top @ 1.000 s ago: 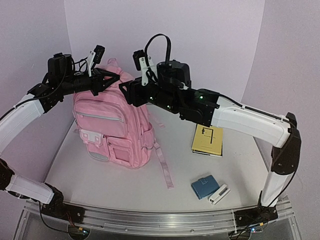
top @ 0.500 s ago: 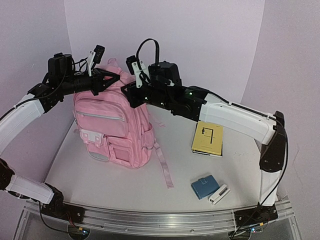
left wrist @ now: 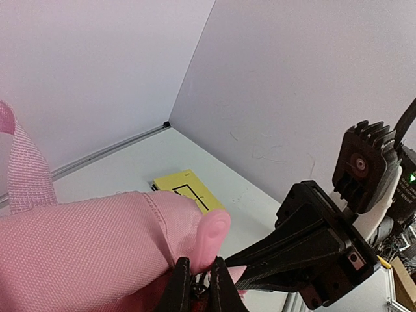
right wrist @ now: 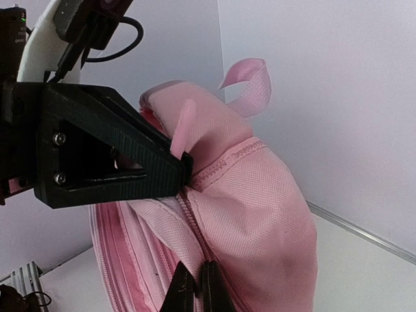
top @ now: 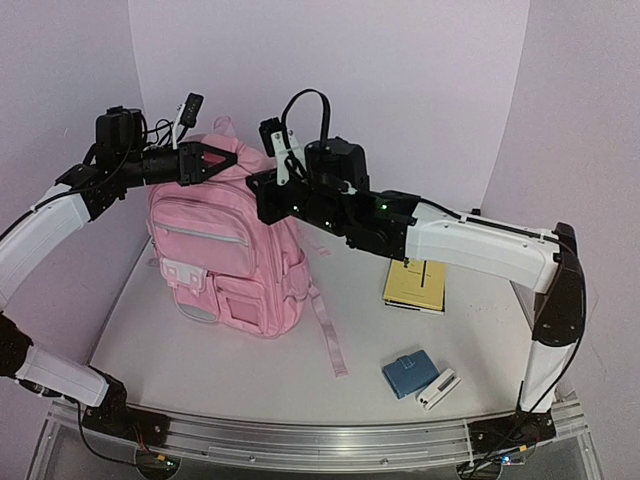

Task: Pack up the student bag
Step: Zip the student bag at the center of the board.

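Note:
The student bag point(top: 225, 262), a light-pink backpack, stands upright at the left of the table. My left gripper point(top: 226, 160) is at its top, shut on a pink rubber zip pull point(left wrist: 212, 235) with the fingertips point(left wrist: 184, 281) pinching its base. From the other side my right gripper point(top: 262, 190) reaches the bag's top corner. In the right wrist view the right gripper point(right wrist: 195, 286) is shut on the zip seam point(right wrist: 195, 224) just below the left gripper point(right wrist: 185, 166). The bag's handle loop point(right wrist: 250, 81) sticks up behind.
A yellow book point(top: 415, 283) lies flat to the right of the bag, also seen as the yellow book point(left wrist: 188, 192). A blue pouch point(top: 407, 375) and a small white item point(top: 437, 388) sit near the front right. A loose strap point(top: 328, 335) trails from the bag toward the front.
My right gripper has closed from open onto the bag's zip seam, with the arm shifting slightly at the bag's top. The left gripper kept its hold.

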